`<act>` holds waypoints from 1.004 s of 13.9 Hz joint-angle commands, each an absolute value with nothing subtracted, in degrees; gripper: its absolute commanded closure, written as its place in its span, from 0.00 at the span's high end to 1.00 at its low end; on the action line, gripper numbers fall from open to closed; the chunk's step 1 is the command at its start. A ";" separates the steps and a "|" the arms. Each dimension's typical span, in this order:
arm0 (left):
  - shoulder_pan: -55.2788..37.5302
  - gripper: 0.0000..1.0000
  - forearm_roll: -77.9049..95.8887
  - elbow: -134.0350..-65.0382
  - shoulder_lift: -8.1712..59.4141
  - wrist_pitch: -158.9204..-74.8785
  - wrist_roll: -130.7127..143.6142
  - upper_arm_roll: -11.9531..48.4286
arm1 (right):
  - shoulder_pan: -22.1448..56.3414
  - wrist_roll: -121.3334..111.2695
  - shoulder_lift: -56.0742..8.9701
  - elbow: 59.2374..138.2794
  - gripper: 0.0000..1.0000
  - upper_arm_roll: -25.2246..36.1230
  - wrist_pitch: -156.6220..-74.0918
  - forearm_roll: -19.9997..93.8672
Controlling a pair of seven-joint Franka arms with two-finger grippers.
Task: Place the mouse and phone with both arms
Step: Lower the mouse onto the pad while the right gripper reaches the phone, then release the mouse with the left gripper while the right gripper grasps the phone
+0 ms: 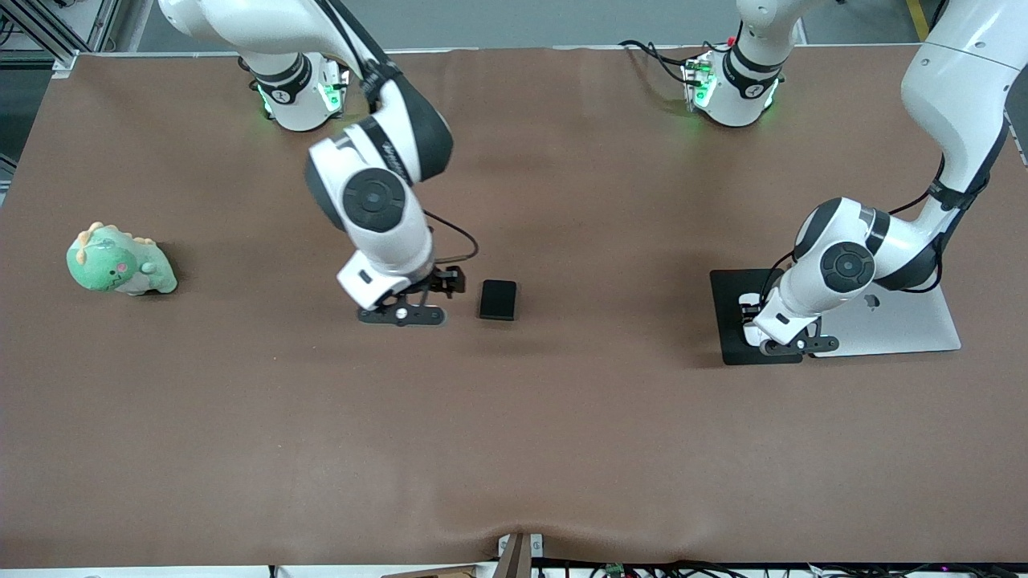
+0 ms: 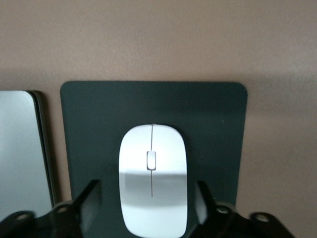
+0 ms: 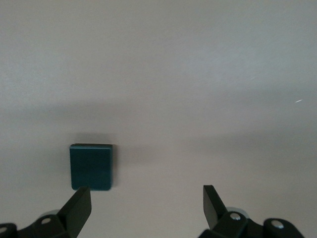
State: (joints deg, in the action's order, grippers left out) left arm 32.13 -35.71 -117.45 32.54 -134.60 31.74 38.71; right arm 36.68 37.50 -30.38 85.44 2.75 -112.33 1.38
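From the front, the phone [image 1: 498,299] lies on the brown bench [image 1: 562,441] at centre frame, just beside the right gripper [image 1: 401,315], which hangs high over the bench with jaws spread, holding nothing. At middle right the left gripper [image 1: 791,347] sits over the black pad [image 1: 731,321], next to a silver laptop [image 1: 899,321]. A green plush dinosaur [image 1: 119,262] sits at middle left.

Left wrist view: the mouse [image 2: 152,178] rests on the pad [image 2: 208,114], between the parted jaws (they flank it without pressing).

Right wrist view: the phone [image 3: 91,166] lies lower left, jaws open wide.
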 commanded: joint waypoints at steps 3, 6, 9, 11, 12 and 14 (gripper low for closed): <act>32.96 1.00 -35.95 -111.99 29.54 -132.03 32.17 41.48 | 41.04 41.48 -39.80 84.29 1.00 3.43 -122.14 9.84; 32.96 1.00 -35.95 -102.25 29.36 -125.00 31.55 44.20 | 44.38 44.02 -42.97 84.29 1.00 3.43 -127.26 9.41; 32.87 1.00 -35.86 -93.28 28.57 -118.33 28.06 45.35 | 45.35 44.30 -44.91 83.94 1.00 3.60 -127.35 6.44; 32.78 1.00 -35.51 -88.00 28.65 -114.27 23.40 46.40 | 45.44 44.30 -46.40 83.41 1.00 3.60 -127.53 4.22; 32.78 1.00 -34.90 -86.41 28.65 -112.78 22.94 46.58 | 45.61 44.30 -46.75 83.15 1.00 3.60 -127.79 4.13; 32.70 1.00 -33.40 -82.81 28.65 -108.39 22.85 47.20 | 45.62 44.47 -46.93 83.14 1.00 3.60 -127.88 4.13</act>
State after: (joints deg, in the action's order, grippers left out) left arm 32.54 -34.46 -86.63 28.05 -112.84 24.16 45.96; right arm 45.22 43.53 -45.80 84.92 3.30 -127.91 5.22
